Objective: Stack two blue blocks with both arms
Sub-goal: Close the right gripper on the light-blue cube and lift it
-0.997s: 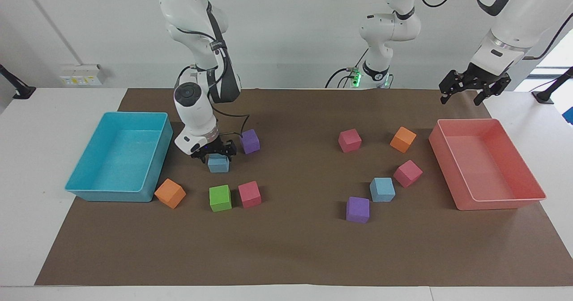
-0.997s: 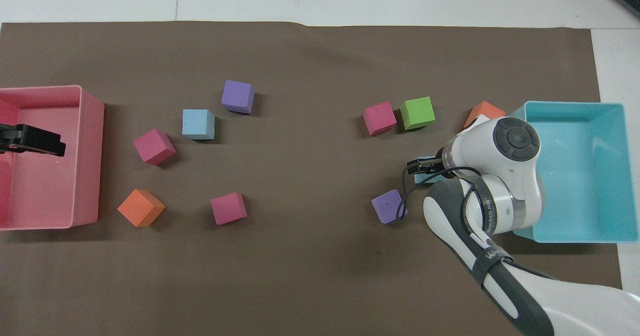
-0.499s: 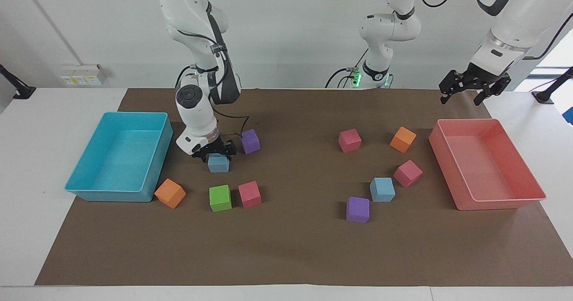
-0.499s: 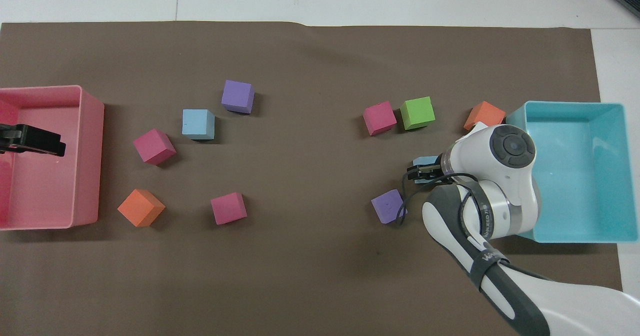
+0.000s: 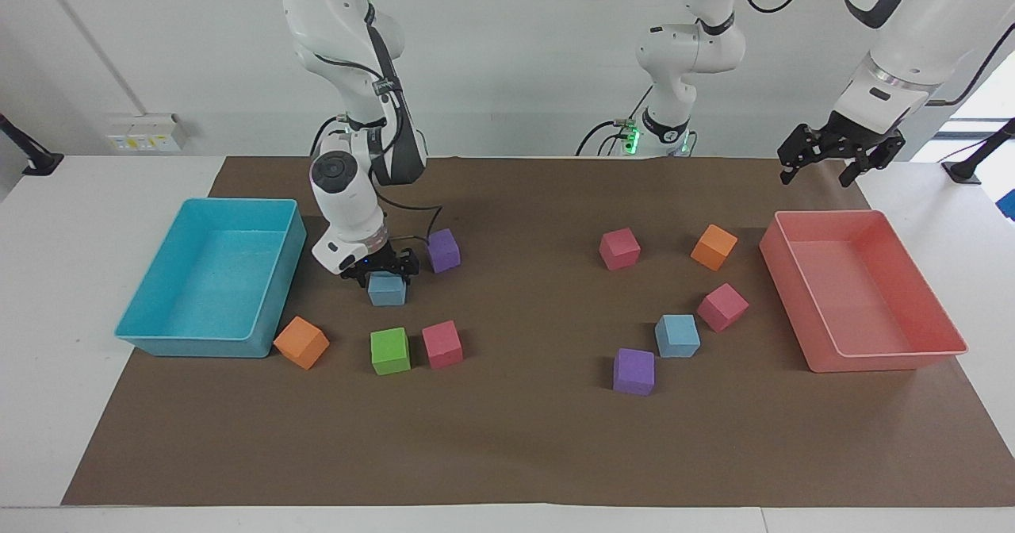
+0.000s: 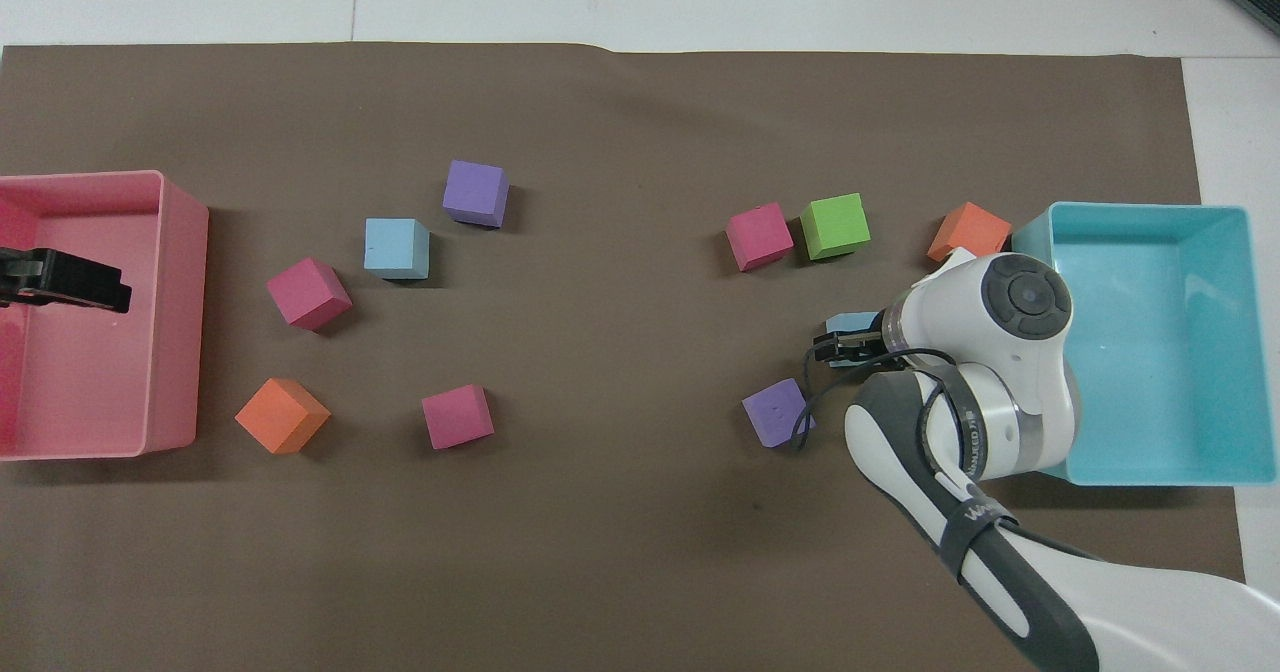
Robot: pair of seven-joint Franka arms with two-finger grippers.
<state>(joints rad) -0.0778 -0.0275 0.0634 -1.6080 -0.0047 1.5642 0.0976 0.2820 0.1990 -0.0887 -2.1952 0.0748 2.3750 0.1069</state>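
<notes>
Right gripper (image 5: 381, 267) is straddling one blue block (image 5: 386, 289) beside the purple cube (image 5: 443, 250); left gripper (image 5: 839, 155), open, is hanging over the pink tray (image 5: 888, 358); second blue block (image 5: 677, 335) is lying untouched.

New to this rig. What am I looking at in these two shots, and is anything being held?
Two white jointed robot arms work at a table covered by a brown paper mat. One picture comes from a high camera facing the robots. The other looks down from above their own end, so the sides are swapped. On the mat are a turquoise plastic tray, a pink plastic tray and small foam cubes in purple, pink, orange, green and light blue. The right hand is down at one light blue cube, fingers open around it. That cube sits on the mat, not lifted. The other light blue cube lies toward the left arm's end. The left hand waits open above the pink tray. Nothing is held.
</notes>
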